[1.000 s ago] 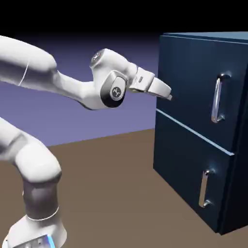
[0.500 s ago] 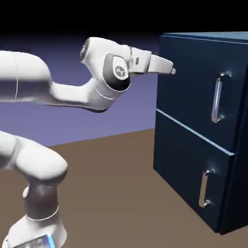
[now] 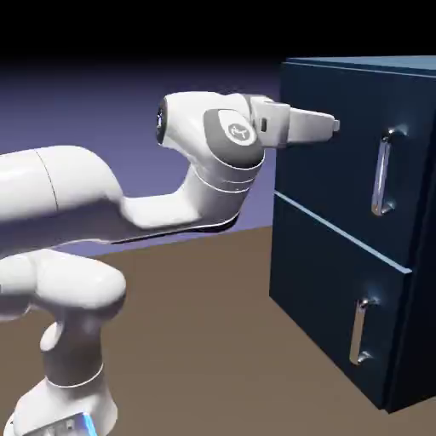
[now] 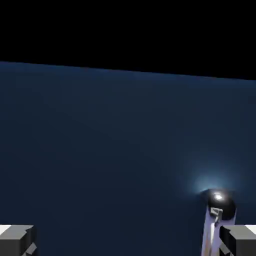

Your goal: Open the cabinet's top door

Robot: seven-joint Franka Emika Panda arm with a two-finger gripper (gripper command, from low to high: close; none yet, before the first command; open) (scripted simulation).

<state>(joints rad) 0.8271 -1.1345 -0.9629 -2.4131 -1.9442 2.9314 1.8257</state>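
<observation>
The claw [image 3: 338,126] is wide open and holds nothing. The top door [image 3: 324,136] is shut, at the upper right of the outside frame. Its long silver handle [image 3: 381,173] sits low and right in the hand view, so the claw should slide over until the bar is between its fingers, then squeeze. Compared with before, the claw is closer to the handle.

Fingers [image 4: 18,241] spread wide; nothing seen gripped. Silver handle [image 4: 212,232] partly hidden by right-hand finger in view. Dark-blue door panel [image 4: 115,145] seen beyond fingers.
</observation>
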